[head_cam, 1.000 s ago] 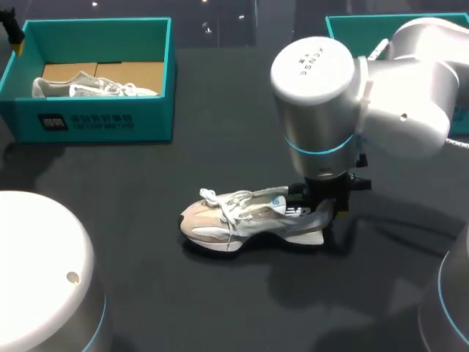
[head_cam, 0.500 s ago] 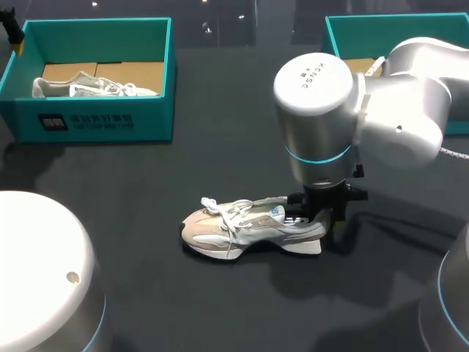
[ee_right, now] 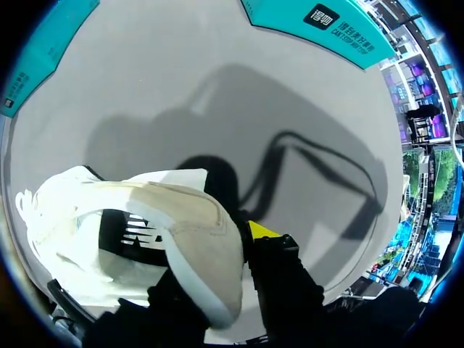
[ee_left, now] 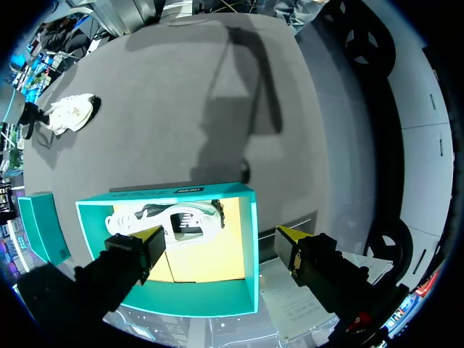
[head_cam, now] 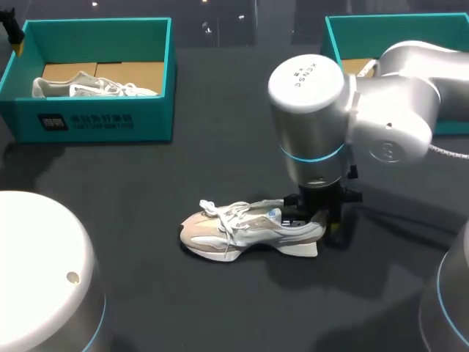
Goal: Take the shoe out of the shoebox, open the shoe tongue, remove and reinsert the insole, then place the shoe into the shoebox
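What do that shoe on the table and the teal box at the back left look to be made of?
Shoe: the beige panels look like matte suede or a soft synthetic, the paler parts perhaps mesh. It has woven laces and a pale sole, probably foam or rubber. Box: likely cardboard, with smooth teal printed walls and a bare brown floor inside.

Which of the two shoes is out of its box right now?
The beige shoe on the table, its heel in the right gripper. The other shoe sits inside the teal shoebox at far left.
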`<state>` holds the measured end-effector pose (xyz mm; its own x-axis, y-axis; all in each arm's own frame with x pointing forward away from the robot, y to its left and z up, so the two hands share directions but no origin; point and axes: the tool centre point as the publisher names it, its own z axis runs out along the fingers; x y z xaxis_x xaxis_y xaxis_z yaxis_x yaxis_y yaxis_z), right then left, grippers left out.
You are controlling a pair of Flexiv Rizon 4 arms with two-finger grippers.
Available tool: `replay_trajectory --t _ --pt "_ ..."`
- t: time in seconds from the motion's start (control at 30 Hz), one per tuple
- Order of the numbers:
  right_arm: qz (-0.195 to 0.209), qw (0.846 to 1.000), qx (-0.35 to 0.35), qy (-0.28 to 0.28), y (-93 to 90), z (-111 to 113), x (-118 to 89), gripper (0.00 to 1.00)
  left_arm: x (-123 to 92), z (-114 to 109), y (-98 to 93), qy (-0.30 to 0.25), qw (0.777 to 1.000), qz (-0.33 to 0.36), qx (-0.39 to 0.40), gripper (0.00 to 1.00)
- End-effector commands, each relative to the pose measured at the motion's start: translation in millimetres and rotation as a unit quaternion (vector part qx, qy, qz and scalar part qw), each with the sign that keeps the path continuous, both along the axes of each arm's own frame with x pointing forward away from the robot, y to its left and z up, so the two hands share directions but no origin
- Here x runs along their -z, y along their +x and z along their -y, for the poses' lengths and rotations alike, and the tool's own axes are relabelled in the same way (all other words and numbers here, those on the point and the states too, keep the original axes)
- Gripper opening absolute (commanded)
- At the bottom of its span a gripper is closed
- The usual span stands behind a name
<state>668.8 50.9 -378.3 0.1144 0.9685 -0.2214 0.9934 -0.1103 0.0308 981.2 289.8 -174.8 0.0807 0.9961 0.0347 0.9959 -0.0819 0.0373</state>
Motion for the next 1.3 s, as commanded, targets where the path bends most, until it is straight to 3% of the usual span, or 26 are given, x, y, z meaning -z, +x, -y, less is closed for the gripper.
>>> replay_trajectory --t 0.03,0.13,0.23,0.3,0.37,0.4,0.43,0.47,0.8,1.3 --pt "-0.004 1.000 0.001 0.002 1.8 -1 4 0.00 0 0 -1.7 0.001 1.000 0.002 0.000 1.00" --pt "-0.006 1.000 0.000 0.003 2.3 0 5 0.00 0 0 -1.7 0.001 1.000 0.002 0.000 1.00" --pt "-0.008 1.000 -0.001 0.003 3.3 0 5 0.18 0 0 -1.7 0.001 1.000 0.002 0.000 1.00" --pt "-0.008 1.000 -0.002 0.004 4.1 0 4 0.41 0 0 -1.7 0.001 1.000 0.002 0.000 1.00" --pt "-0.009 1.000 -0.002 0.004 4.5 1 2 0.48 0 0 -1.7 0.001 1.000 0.002 0.000 1.00" --pt "-0.009 1.000 -0.002 0.004 4.4 1 0 0.60 0 0 -1.7 0.001 1.000 0.002 0.000 1.00" --pt "-0.010 1.000 -0.002 0.004 4.0 2 -2 0.85 0 0 -1.7 0.001 1.000 0.002 0.000 1.00" --pt "-0.010 1.000 -0.002 0.004 3.7 2 -4 1.00 0 0 -1.7 0.001 1.000 0.002 0.000 1.00" --pt "-0.006 1.000 -0.002 0.002 2.6 12 -36 1.00 0 0 -1.7 0.001 1.000 0.002 0.000 1.00" --pt "0.017 0.994 -0.096 0.053 8.7 29 -122 1.00 0 0 -1.7 0.001 1.000 0.002 0.000 1.00"
